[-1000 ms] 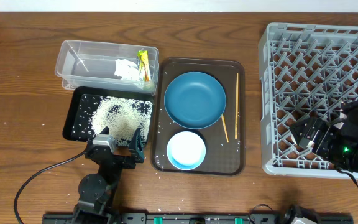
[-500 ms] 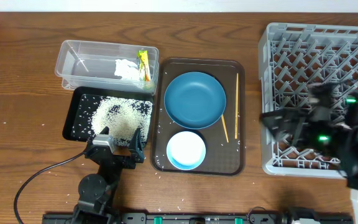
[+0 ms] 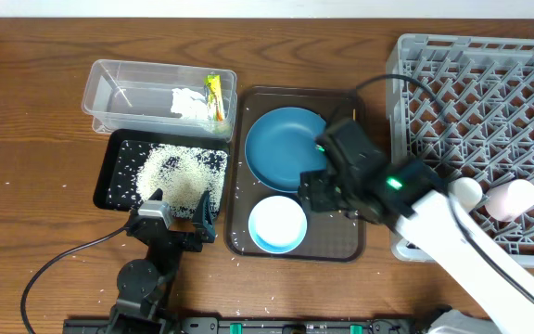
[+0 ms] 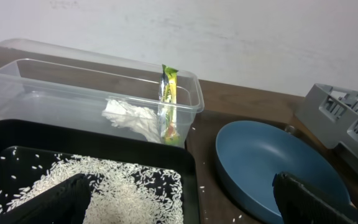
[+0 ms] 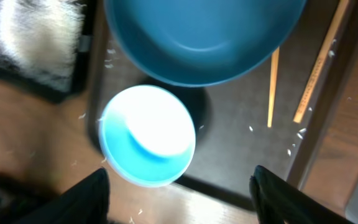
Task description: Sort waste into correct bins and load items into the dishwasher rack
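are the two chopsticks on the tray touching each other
Apart. In the right wrist view, bare brown tray shows between the inner chopstick and the outer chopstick along their whole visible length.

No readable text, brand, number or sign on anything, snack wrapper (image 4: pixel 168 93) too small and blurred to read

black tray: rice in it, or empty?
Not empty. A heap of white rice grains lies spread inside the black tray, thickest toward its middle and thinner toward its left end.
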`<state>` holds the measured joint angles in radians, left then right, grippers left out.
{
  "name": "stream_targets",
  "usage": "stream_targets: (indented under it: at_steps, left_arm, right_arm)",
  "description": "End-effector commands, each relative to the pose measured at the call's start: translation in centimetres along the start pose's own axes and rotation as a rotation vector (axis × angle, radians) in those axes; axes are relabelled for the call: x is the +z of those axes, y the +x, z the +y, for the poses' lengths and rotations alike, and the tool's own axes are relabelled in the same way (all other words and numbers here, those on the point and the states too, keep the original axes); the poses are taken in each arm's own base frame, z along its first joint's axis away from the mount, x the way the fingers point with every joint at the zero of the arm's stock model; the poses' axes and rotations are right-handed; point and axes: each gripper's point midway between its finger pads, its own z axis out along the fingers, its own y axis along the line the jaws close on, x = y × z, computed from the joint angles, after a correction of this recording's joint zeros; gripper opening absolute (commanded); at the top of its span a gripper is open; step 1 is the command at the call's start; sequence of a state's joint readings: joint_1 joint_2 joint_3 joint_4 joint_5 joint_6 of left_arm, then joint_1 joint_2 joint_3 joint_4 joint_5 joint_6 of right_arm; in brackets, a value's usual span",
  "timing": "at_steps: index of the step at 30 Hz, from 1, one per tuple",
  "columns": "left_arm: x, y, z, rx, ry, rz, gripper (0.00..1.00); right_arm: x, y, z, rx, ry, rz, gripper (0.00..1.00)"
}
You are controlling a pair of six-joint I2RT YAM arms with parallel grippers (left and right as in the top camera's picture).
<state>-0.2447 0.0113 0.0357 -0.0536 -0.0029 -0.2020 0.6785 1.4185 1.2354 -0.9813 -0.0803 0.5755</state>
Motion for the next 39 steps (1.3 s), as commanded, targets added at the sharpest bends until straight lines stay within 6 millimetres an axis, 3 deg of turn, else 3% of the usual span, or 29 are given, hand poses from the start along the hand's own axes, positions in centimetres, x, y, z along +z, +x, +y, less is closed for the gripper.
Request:
stream_targets:
  at_steps: [1,6,10,14,17,22,25,27,31,34,37,39]
  left_arm:
    - [0.2,1.7,0.6,0.016,-0.019,0.037,0.96]
    - [0.2,1.7,0.6,0.016,-0.019,0.037,0.96]
    - [0.2,1.7,0.6,0.016,-0.019,0.037,0.96]
    - [0.2,1.7,0.6,0.016,-0.019,0.037,0.96]
    - [0.2,1.7,0.6,0.016,-0.019,0.037,0.96]
    - [0.2,1.7,0.6,0.016,-0.019,0.037,0.96]
    - [0.2,1.7,0.6,0.016,-0.019,0.037,0.96]
    - [0.2,1.7,0.6,0.016,-0.019,0.037,0.96]
    - [0.2,1.7,0.6,0.016,-0.019,0.037,0.96]
    - [0.2,1.7,0.6,0.016,-0.019,0.037,0.96]
    - [0.2,1.7,0.6,0.016,-0.019,0.037,0.96]
    - [0.2,1.7,0.6,0.016,-0.019,0.037,0.96]
  right_arm:
    - [3.5,0.5,-0.3,0.053,0.055,0.089,0.65]
    - [9.0,3.5,0.1,0.019,0.054,0.300,0.54]
    - [12.3,5.5,-0.6,0.012,0.110,0.398,0.37]
    - [13.2,5.7,-0.9,0.014,0.124,0.409,0.05]
    - [12.2,4.9,-0.6,0.015,0.108,0.374,0.01]
    - [8.1,1.9,-0.1,-0.021,0.080,0.207,0.01]
    - [4.3,0.0,0.4,-0.059,0.039,0.077,0.01]
    - [1.3,-1.7,-0.6,-0.053,0.077,-0.044,0.01]
    - [-6.4,-4.5,-8.1,0.148,0.377,-0.355,0.01]
    - [-11.2,-4.9,-13.1,0.254,0.537,-0.491,0.01]
    - [-13.6,-4.3,-16.6,0.351,0.610,-0.525,0.01]
    - [-15.6,-3.4,-19.8,0.396,0.760,-0.540,0.01]
